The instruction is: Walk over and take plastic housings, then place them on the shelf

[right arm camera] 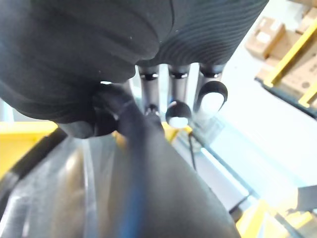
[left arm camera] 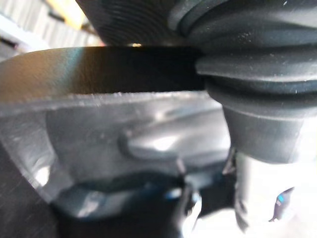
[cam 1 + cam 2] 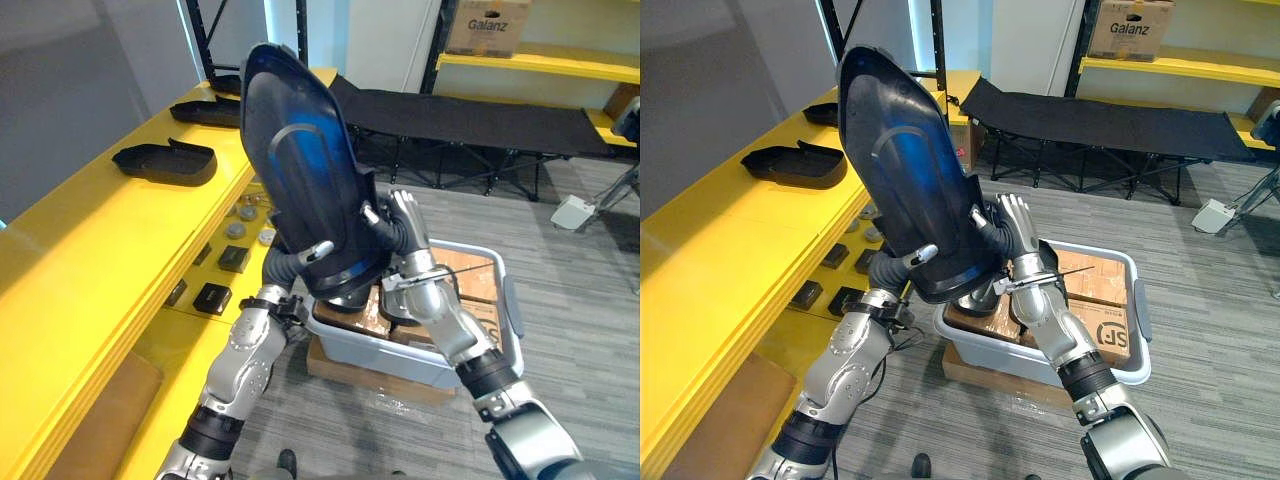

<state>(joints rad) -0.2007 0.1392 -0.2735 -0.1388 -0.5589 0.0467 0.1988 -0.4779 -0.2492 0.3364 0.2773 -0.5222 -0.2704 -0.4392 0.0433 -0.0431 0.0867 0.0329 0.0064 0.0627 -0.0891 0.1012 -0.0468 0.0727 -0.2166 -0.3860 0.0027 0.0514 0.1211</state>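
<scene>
Plastic housing [image 3: 305, 160], pinched by left hand [image 3: 318, 250] and right hand [image 3: 405, 235], is raised beside yellow shelf [image 3: 100, 230], over grey floor [image 3: 560, 300].

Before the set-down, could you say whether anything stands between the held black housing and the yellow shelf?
Nothing visible does. The large black plastic housing is raised beside the yellow shelf; three other black housings lie farther along it, the near stretch bare.

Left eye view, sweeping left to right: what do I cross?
First the shelf housing → held housing → right hand → white box on the floor.
</scene>
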